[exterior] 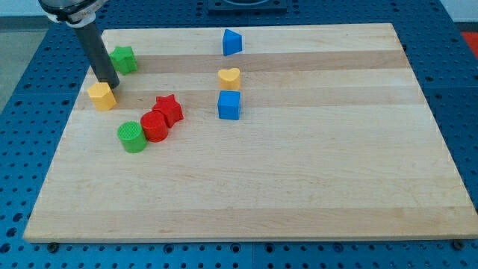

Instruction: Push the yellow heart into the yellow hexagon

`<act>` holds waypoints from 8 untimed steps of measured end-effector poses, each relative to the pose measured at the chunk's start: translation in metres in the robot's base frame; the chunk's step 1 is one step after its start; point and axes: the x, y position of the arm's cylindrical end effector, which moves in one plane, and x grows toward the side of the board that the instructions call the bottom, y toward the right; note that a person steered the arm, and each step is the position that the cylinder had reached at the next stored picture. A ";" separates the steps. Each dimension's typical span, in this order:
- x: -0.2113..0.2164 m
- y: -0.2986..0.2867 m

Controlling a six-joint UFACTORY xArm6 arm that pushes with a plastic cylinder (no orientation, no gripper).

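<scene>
The yellow heart point(230, 78) lies on the wooden board point(314, 172) a little above the middle, right above a blue cube point(229, 105). The yellow hexagon point(101, 96) sits near the board's left edge. My tip point(112, 84) is at the hexagon's upper right corner, touching or nearly touching it, with the dark rod rising up and to the view's left. The heart is far to the right of my tip.
A green star-like block point(123, 59) lies just above and right of my tip. A red star point(169, 110), a red cylinder point(154, 126) and a green cylinder point(132, 137) cluster lower left of centre. A blue block point(232, 42) sits near the top edge.
</scene>
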 end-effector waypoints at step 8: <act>0.007 0.139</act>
